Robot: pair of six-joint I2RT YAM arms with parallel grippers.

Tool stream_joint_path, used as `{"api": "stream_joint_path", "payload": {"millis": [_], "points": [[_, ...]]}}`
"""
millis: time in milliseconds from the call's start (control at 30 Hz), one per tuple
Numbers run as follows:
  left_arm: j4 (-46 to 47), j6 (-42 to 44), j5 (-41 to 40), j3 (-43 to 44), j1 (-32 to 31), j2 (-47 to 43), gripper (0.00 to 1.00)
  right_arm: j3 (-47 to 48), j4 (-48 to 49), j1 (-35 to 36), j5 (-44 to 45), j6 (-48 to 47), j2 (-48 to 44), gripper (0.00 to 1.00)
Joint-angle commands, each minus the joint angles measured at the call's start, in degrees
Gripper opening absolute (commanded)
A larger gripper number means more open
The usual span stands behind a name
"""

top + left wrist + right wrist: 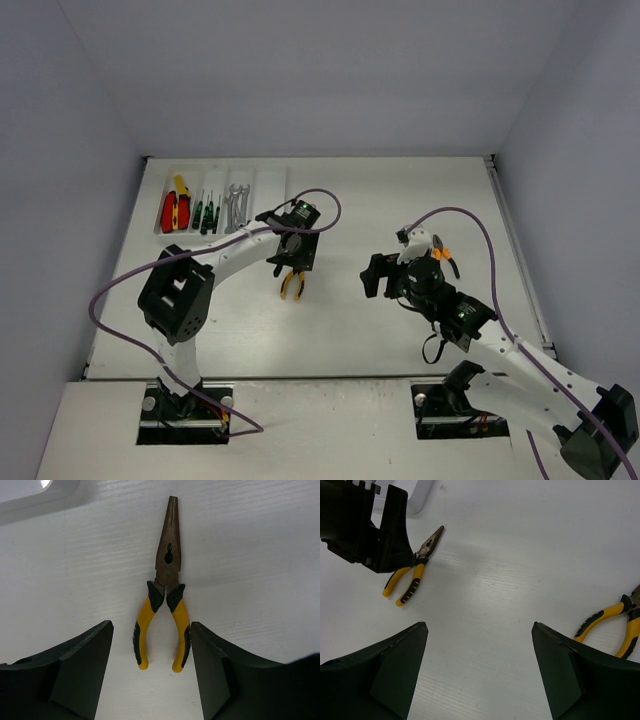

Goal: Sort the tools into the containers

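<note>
While needle-nose pliers (162,610) lie on table (260,555), left jaws hover wide above; right jaws wide, empty.

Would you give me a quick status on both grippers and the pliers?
Left gripper open, lined up on pliers handles. Right gripper open, empty, second pliers beside it. Nothing blocking.

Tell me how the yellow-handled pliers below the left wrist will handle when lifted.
The pliers look metal, so probably stiff and heavyish. Their handles sit slightly apart and may pivot shut when squeezed. Lying flat, they likely won't roll.
</note>
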Motion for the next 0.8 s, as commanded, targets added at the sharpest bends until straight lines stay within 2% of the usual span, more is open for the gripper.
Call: {"api": "stream_joint_path", "payload": {"millis": [0, 233, 533, 633, 767], "points": [[0.7, -2.4, -2.1, 1.4, -1.1, -0.7, 0.59, 0.5, 1.4, -0.2, 1.4, 0.9, -2.3, 0.83], [1.0, -3.1, -1.8, -0.8, -2.6, 0.8, 0.60, 0.0, 1.1, -0.1, 1.1, 0.9, -1.7, 0.84], [0.8, -0.8, -0.7, -4.3, -2.7, -5.2, 0.59, -0.6, 1.1, -0.2, 1.0, 1.0, -1.3, 0.84], [0.7, 0.9, -0.9, -5.0, -2.4, -9.8, 0.59, -0.8, 1.1, -0.2, 0.9, 1.0, -1.4, 0.84], [0.5, 3.9, -0.5, -5.6, -1.4, -10.2, 0.53, -1.1, 1.1, -0.2, 0.9, 1.2, -1.6, 0.84]]}}
